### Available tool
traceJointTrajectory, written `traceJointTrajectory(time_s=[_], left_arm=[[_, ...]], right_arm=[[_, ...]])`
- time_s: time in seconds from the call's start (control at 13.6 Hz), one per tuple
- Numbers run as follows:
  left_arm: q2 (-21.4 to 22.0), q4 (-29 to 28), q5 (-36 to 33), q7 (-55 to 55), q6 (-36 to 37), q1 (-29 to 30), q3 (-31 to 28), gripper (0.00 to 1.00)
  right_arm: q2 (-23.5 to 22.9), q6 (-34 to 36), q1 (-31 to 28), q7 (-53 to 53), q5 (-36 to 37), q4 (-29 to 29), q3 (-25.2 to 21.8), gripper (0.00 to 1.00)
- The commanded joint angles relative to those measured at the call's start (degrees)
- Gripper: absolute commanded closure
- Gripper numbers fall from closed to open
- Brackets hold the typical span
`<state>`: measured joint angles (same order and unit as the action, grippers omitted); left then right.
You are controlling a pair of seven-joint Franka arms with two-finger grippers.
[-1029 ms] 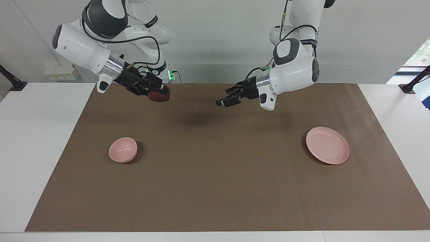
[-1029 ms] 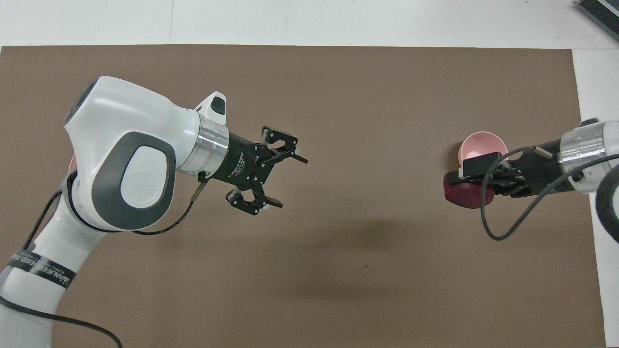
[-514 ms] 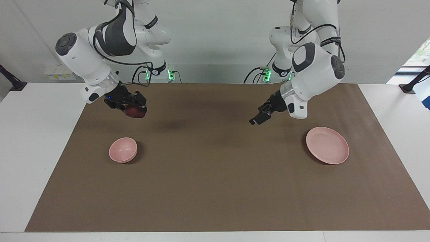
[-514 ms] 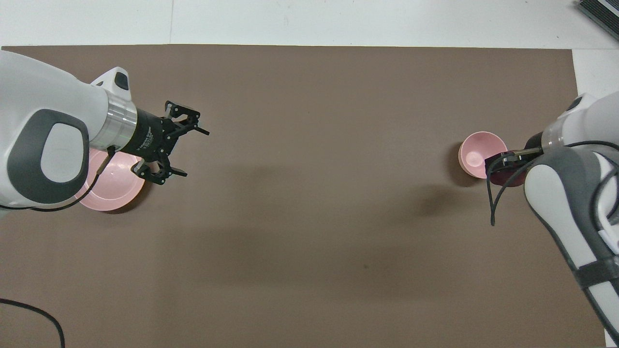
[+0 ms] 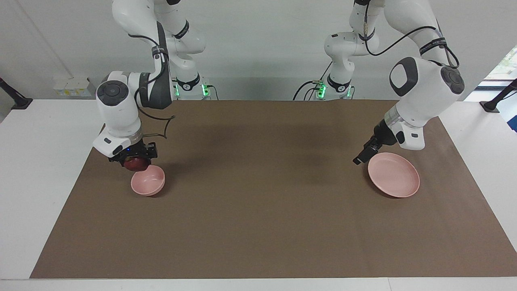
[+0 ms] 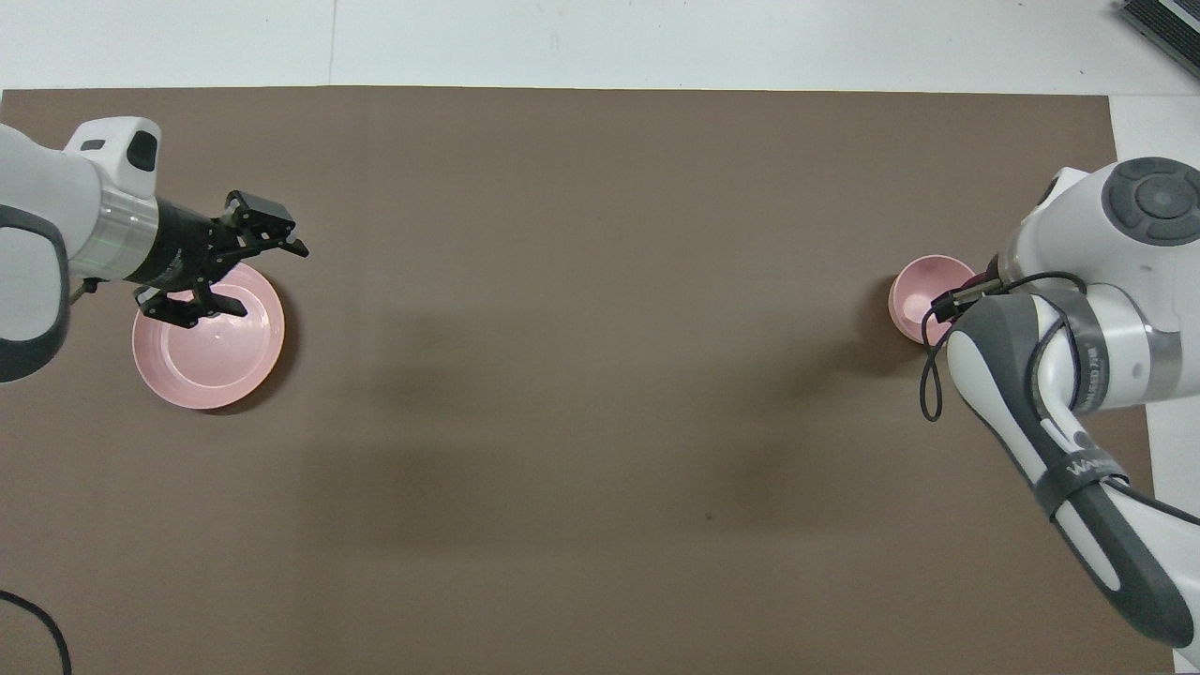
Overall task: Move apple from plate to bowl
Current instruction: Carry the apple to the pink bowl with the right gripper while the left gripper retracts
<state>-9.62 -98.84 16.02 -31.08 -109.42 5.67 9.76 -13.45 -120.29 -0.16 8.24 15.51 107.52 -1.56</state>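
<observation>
The dark red apple [image 5: 136, 164] is held in my right gripper [image 5: 136, 159], which is shut on it. It hangs just over the rim of the small pink bowl [image 5: 148, 182], on the side nearer the robots. In the overhead view the right arm covers the apple and part of the bowl [image 6: 917, 295]. The flat pink plate [image 5: 394, 176] lies bare at the left arm's end of the mat. My left gripper [image 5: 360, 156] hovers well above the plate's edge [image 6: 211, 361], open and holding nothing; the overhead view shows its fingers [image 6: 298, 250] spread apart.
A brown mat [image 5: 258, 210] covers most of the white table [image 5: 40, 169]. Only the bowl and the plate stand on it.
My right arm swung down and toward its own end of the table, bringing the apple from high over the mat to the bowl's rim. My left gripper moved over to the plate, still open.
</observation>
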Motion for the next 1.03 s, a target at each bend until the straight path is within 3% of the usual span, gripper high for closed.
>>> traceJointTrajectory(time_s=[0.0, 0.15, 0.37, 0.66, 0.88, 0.96], left_arm=[[0.3, 1.6, -2.1, 9.7, 0.3, 1.5, 0.5, 0.0], [0.1, 2.2, -7.7, 18.4, 0.1, 1.4, 0.6, 0.0], [0.6, 2.4, -9.0, 28.9, 0.1, 1.6, 0.5, 0.0], [1.3, 4.2, -17.9, 40.7, 0.7, 0.5, 0.7, 0.0], [4.3, 5.8, -20.5, 46.5, 2.3, 0.5, 0.7, 0.0], [4.6, 8.0, -20.7, 47.0, 5.6, 0.6, 1.0, 0.0]], right_arm=[[-1.5, -0.6, 0.0, -0.9, 1.9, -0.6, 0.2, 1.0], [-1.9, -0.6, 0.0, -0.9, 2.0, -0.6, 0.2, 1.0], [-3.0, -1.1, 0.0, -2.5, 1.6, -0.3, 0.5, 1.0], [-4.3, -2.7, 0.0, -4.6, 1.1, 0.2, 0.6, 1.0], [-5.3, -3.5, 0.0, -6.1, 1.0, 0.2, 0.6, 1.0], [-5.4, -3.6, 0.0, -6.6, 0.8, 0.2, 0.7, 0.9]])
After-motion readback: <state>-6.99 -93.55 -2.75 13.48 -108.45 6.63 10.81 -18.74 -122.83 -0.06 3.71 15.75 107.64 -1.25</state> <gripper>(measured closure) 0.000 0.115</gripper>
